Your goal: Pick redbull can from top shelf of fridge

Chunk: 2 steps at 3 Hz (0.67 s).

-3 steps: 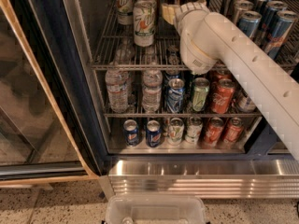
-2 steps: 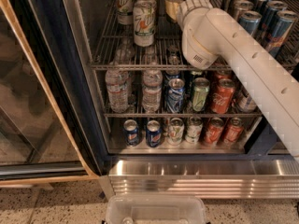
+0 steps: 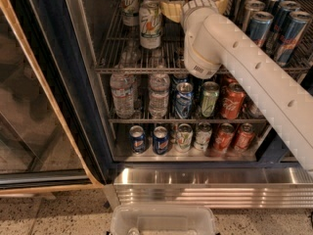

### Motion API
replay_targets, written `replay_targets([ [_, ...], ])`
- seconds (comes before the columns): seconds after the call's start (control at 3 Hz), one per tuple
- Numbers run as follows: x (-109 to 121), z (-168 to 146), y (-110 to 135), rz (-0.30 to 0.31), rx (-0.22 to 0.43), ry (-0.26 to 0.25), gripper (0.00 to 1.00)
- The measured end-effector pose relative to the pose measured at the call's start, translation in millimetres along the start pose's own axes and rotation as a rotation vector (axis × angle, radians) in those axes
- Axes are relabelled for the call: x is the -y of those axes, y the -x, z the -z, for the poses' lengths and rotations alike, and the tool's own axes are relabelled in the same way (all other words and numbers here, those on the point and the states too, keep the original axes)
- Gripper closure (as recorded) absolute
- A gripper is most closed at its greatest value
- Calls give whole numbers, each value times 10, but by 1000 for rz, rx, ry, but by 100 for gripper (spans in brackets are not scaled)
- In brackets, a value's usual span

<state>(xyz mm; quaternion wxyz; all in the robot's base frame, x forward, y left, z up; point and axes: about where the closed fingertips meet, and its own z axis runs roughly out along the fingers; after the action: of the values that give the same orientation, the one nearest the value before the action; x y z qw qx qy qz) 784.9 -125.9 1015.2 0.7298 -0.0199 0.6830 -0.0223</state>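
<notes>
Two white-and-green cans (image 3: 150, 26) stand at the left of the top shelf (image 3: 137, 69) of the fridge (image 3: 205, 187). Centre, far in: the gripper (image 3: 196, 6), its cream fingers (image 3: 170, 10) spread apart and holding nothing. Right: the redbull can (image 3: 259, 28), nearest of a blue-and-silver cluster, lies just beside the right finger but outside the gap. The approach likely calls for a rightward shift, so the fingers straddle this one can without nudging its neighbours.

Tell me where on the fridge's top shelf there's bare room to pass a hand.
Bare wire on the top shelf runs along its front rail, ahead of the white-and-green cans and left of the gripper, which hangs mid-shelf. The right side is crowded with redbull cans; the shelves below are packed full.
</notes>
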Motion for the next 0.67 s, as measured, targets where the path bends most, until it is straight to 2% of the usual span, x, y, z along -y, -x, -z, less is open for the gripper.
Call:
replay_targets([
  [0.33, -48, 110, 34, 4, 12, -18, 0],
  [0.67, -83, 166, 28, 6, 14, -23, 18],
])
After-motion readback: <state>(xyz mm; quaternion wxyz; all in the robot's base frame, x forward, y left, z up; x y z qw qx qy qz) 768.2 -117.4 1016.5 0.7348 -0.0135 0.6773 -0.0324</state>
